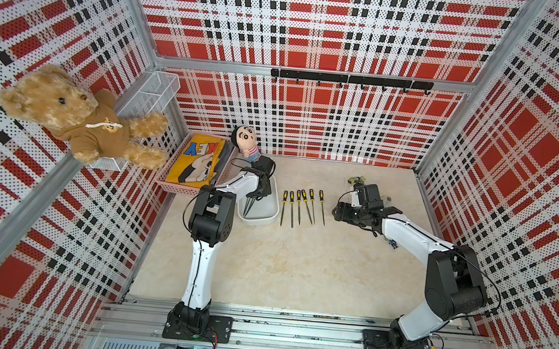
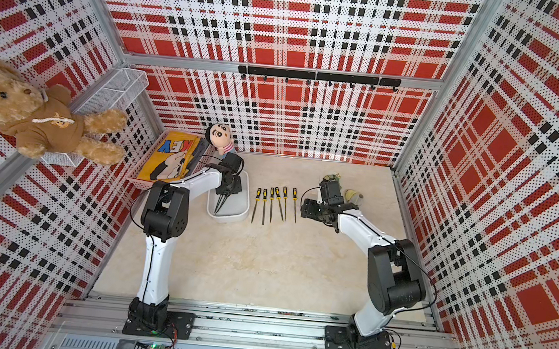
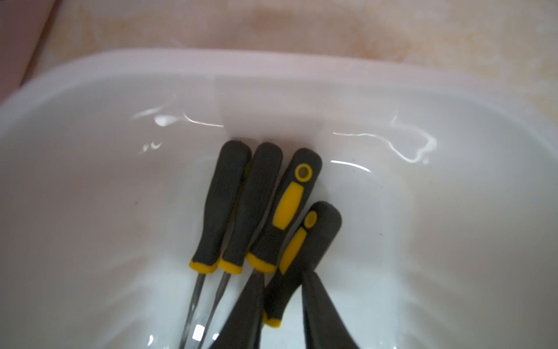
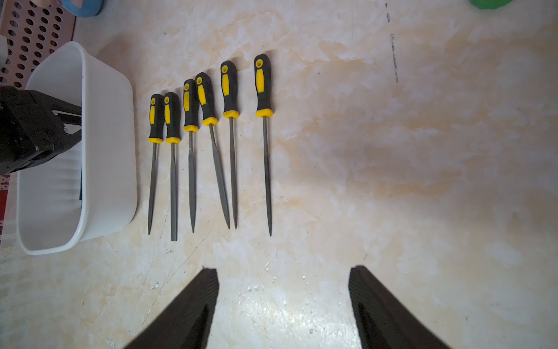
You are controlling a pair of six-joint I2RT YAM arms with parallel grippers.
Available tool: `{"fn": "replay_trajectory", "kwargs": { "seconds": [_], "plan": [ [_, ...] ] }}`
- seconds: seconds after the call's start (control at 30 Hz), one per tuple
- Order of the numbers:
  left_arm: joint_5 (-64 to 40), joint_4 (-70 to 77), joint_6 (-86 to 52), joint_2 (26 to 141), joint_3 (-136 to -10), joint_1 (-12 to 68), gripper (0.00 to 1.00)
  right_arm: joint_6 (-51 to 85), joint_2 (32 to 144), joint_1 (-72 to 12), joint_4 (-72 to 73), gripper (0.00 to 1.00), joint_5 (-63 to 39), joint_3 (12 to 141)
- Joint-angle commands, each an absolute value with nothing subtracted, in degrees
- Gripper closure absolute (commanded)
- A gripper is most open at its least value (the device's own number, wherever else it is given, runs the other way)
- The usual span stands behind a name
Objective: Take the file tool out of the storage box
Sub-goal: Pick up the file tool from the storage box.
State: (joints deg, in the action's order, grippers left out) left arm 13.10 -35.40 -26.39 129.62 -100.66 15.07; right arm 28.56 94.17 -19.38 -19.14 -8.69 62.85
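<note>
"Pinching anything, the left jaws?"

"Yes. They grip the black-and-yellow handle of one file tool, down inside the storage box. Three more files lie side by side next to it in the box."

"And where is the box?"

"On the worktop, between the pink basket and a row of six files."

"The right jaws?"

"Spread wide, holding nothing, above bare worktop near that row."
</note>
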Motion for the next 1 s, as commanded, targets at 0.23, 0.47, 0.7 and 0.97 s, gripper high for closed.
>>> {"fn": "replay_trajectory", "kwargs": {
  "seconds": [0.23, 0.47, 0.7, 0.97],
  "plan": [
    [12.7, -36.7, -25.6, 133.1, -100.7, 15.0, 0.68, 28.6, 95.9, -19.8, -20.0, 0.22, -8.3, 64.9],
    [12.4, -37.0, -25.7, 133.9, -100.9, 15.0, 0.68, 28.6, 96.1, -20.1, -20.1, 0.22, -8.3, 65.4],
    [12.4, -37.0, -25.9, 134.0, -101.1, 15.3, 1.0, 28.7, 96.0, -20.2, -19.9, 0.21, -8.1, 65.1],
    [13.9, -37.2, -27.2, 130.0, -104.1, 17.1, 1.0, 29.1, 94.8, -20.8, -18.9, 0.21, -7.5, 64.4]
  ]
}}
